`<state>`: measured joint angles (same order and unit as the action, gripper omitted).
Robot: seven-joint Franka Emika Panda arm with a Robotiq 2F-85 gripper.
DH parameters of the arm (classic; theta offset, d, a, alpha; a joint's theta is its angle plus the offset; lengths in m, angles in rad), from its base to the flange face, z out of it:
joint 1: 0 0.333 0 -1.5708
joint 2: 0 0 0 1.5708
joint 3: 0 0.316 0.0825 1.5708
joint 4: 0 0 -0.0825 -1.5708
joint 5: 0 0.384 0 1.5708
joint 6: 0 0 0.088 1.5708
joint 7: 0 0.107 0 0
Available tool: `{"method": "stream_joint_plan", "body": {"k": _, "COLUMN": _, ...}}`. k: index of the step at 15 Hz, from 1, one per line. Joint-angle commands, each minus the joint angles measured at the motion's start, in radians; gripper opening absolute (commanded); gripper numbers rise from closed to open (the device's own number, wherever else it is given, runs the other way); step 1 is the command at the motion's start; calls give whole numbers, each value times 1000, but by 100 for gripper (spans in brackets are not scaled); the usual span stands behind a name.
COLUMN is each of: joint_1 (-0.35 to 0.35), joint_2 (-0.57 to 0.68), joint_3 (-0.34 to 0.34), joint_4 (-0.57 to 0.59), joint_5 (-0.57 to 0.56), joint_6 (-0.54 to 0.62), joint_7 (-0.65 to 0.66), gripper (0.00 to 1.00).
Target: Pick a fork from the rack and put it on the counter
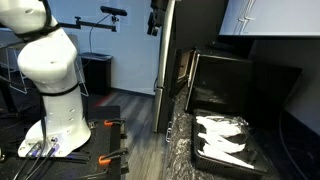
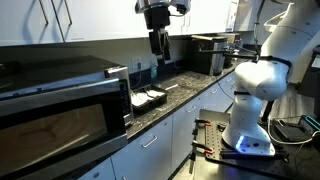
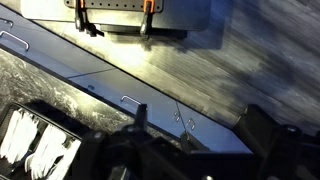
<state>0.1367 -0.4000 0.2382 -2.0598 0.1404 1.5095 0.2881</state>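
- One microwave (image 2: 60,100) fills the far left in an exterior view. It sits on the counter (image 2: 190,88) and crowds the rack's left side. A sideways swing while lifting could clip its corner.
- Next comes the rack (image 2: 152,105), just beside the microwave on the speckled top, with white cutlery (image 2: 146,97) heaped inside. The pieces overlap, and they are too small to tell which are forks.
- Above the rack and slightly to its right hangs the gripper (image 2: 158,50), well apart from it. In the wrist view its fingers look spread with nothing between them, though they are dark and blurred.
- Closing on that tangle could lift two pieces, or the wrong utensil. A thin, slick handle may twist out of the pinch. Descending too far could jam the fingertips on the rack floor or shove the light tray.
- Farthest right, bare counter runs toward the arm (image 2: 262,70). There is room there to lay a fork, but a release near the front edge could drop it to the floor.
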Motion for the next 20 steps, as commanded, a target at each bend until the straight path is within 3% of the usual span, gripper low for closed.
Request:
{"method": "stream_joint_plan", "body": {"k": 1, "joint_1": 1, "joint_2": 2, "joint_3": -4, "joint_4": 2, "joint_5": -1, "joint_6": -2, "joint_7": 0, "gripper": 100}}
{"method": "stream_joint_plan", "body": {"k": 11, "joint_1": -79, "joint_2": -23, "joint_3": -50, "joint_4": -49, "joint_5": -6, "joint_6": 13, "joint_7": 161, "gripper": 100}}
{"method": "stream_joint_plan", "body": {"k": 20, "joint_1": -149, "joint_2": -45, "joint_3": -132, "joint_4": -138, "joint_5": -1, "joint_6": 19, "joint_7": 143, "gripper": 100}}
